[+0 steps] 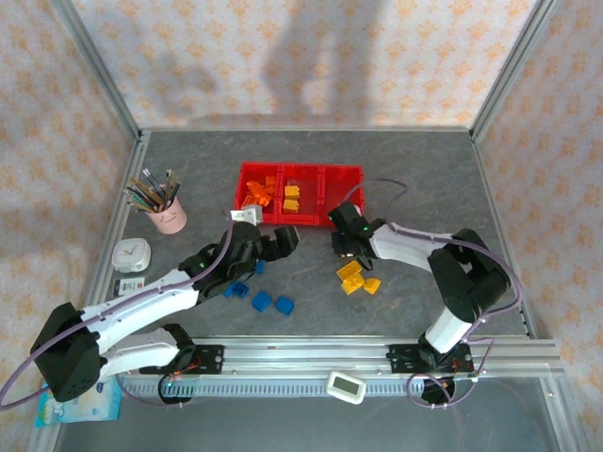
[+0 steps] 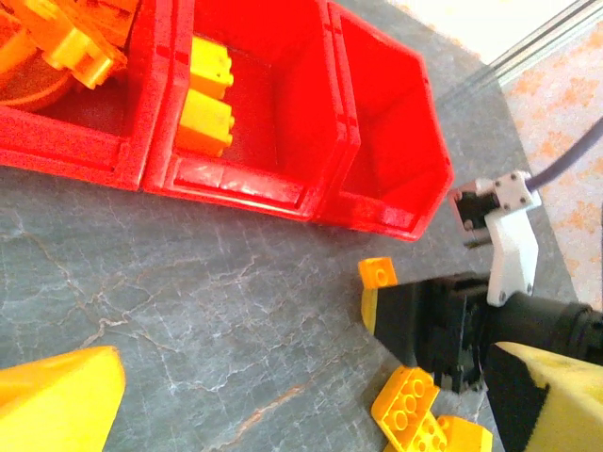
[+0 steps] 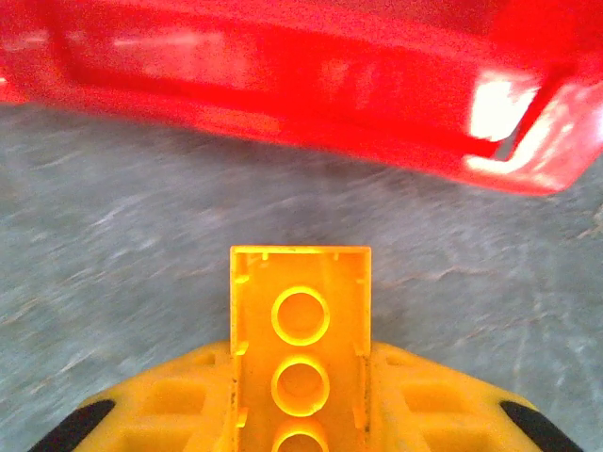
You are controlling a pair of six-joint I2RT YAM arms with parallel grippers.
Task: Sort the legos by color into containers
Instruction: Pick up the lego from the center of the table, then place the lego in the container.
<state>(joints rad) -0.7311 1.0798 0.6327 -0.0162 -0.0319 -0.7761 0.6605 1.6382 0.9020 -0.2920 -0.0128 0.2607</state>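
We read this as a robotics lab cell rather than a home. Aluminium posts [image 1: 97, 66] frame patterned backdrop panels [image 1: 283, 56] around a grey stone-look table [image 1: 424, 179]. At six o'clock a metal rail [image 1: 311, 351] carries the left arm [image 1: 141, 306] and the right arm [image 1: 462, 282]. The red bins [image 1: 341, 185] sit toward twelve, a pink pencil cup [image 1: 170, 218] at ten, and a small white timer [image 1: 346, 387] at six.
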